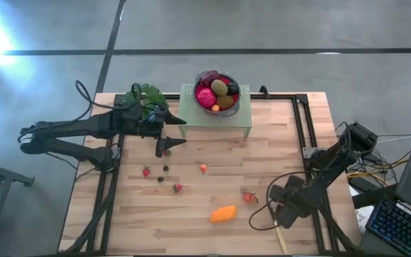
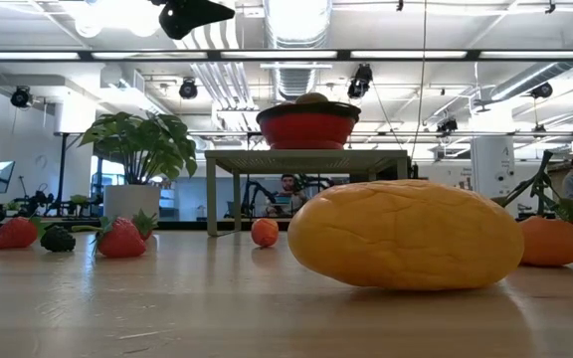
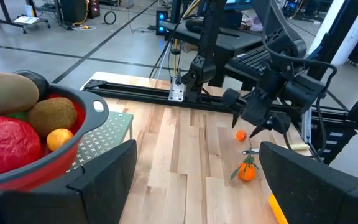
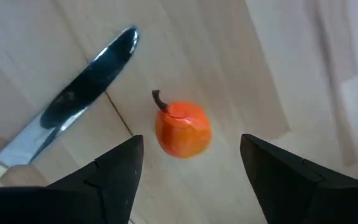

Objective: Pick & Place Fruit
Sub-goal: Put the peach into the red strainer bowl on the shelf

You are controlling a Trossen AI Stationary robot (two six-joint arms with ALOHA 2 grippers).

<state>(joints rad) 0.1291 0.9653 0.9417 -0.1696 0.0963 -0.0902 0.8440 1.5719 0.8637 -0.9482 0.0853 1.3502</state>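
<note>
The wooden table (image 1: 262, 143) carries scattered fruit (image 1: 222, 213), a knife (image 4: 73, 102) and a mesh stand (image 1: 191, 114).

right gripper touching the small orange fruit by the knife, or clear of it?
Apart. The right wrist view shows the right gripper open, with bare wood between each finger and the small orange fruit; the knife lies beside it.

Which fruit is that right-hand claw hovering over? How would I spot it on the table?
Start at the wooden table and go to its near right part, where the right pincer hangs with its jaws apart. Just under it lies a small orange fruit, beside a knife. Unlike the big orange oval nearby, it is tiny, round and has a dark stem.
</note>
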